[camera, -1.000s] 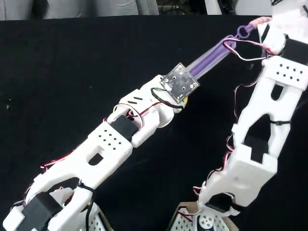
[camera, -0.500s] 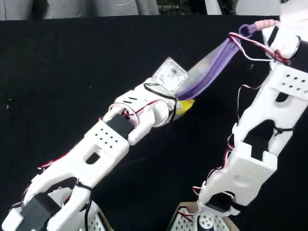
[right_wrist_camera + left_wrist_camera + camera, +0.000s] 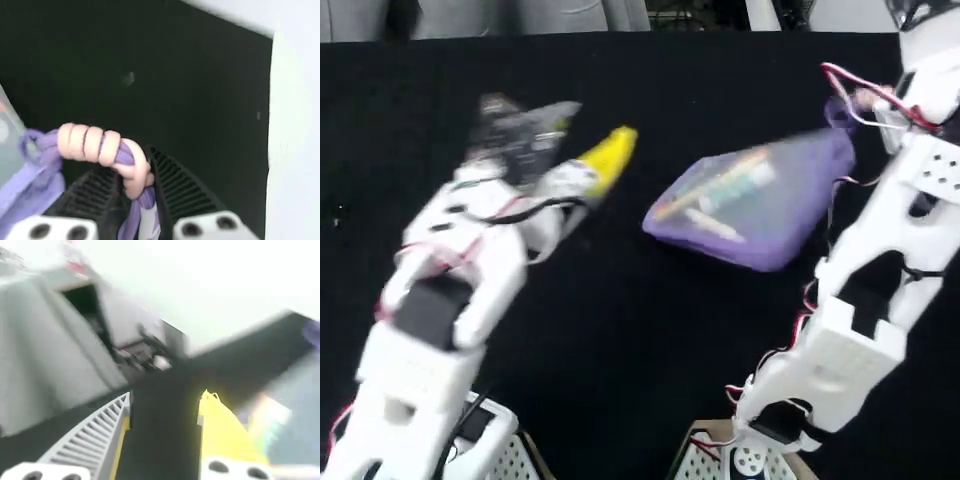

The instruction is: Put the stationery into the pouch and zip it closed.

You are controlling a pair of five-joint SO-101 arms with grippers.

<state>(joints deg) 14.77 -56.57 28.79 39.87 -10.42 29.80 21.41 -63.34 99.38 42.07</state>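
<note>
In right wrist view, pincer (image 3: 142, 172) clamps pink pull (image 3: 92, 144); overhead, pouch (image 3: 795, 215) holds stationery (image 3: 712, 200).

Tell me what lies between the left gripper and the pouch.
Only bare black table in the high view, between the left gripper and the pouch.

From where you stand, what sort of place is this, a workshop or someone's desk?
Probably a robotics test bench: a table under black cloth, a white left arm and right arm with bare wires, and a purple pouch of stationery to practise on.
</note>
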